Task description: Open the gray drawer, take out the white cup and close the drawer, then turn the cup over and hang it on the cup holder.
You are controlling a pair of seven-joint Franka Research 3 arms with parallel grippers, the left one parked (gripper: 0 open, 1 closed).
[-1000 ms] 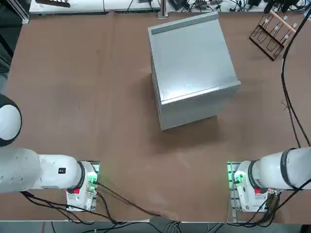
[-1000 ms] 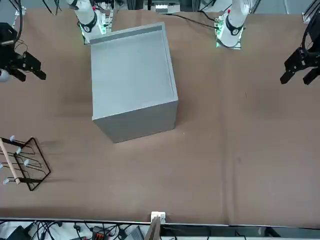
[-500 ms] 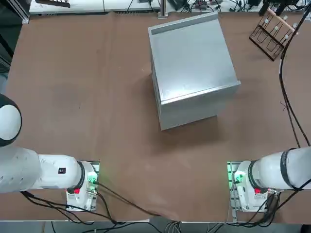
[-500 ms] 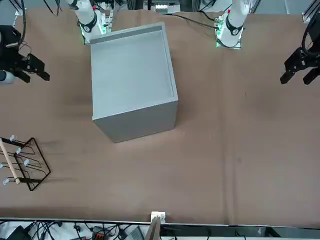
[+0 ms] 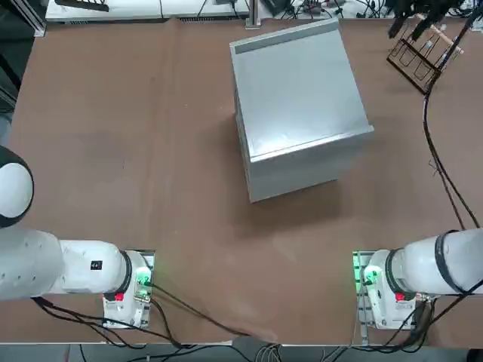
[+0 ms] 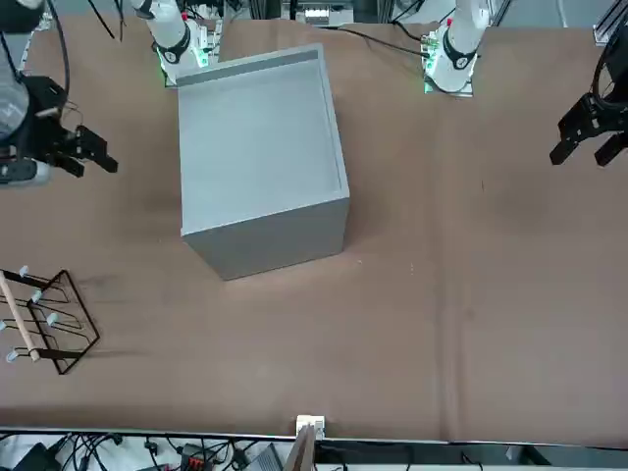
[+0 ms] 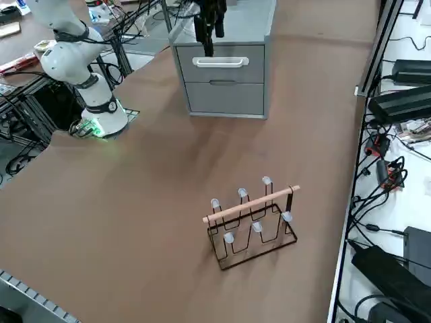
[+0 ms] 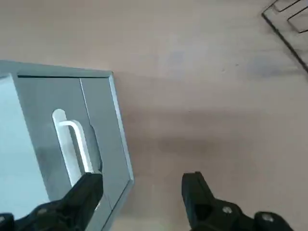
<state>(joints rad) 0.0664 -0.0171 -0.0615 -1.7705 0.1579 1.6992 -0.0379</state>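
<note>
Tabletop: brown and matte [image 5: 151,113], with a pale bench [image 7: 417,182] beyond its edge at 3 o'clock in the right side view; black boxes [image 7: 404,106] and tangled cables [image 7: 370,202] lie on it.
Cabinet: the large gray metal cabinet [image 7: 267,67] stands on the table toward 1 o'clock in the top view, set at a slant (its top panel bare and smooth).
Drawer: the gray drawer [image 7: 246,55] is the cabinet's upper one, closed flush, with a white handle [image 7: 221,62] across its front; the lower drawer [image 7: 232,99] is closed too.
Cup holder: the cup holder [image 7: 254,235] stands on the table toward 2 o'clock in the top view and 5 o'clock in the right side view, well apart from the cabinet; dark thin rods carry a light wooden bar [image 7: 236,210] and pale-tipped pegs.
Gripper: the right gripper [image 8: 142,177] is raised above the table, between 1 and 2 o'clock in the top view and near 10 o'clock in the front view.
Fingers: spread wide apart; in the right wrist view one fingertip [image 8: 91,180] overlaps the handle's end (whether they touch cannot be told).
</note>
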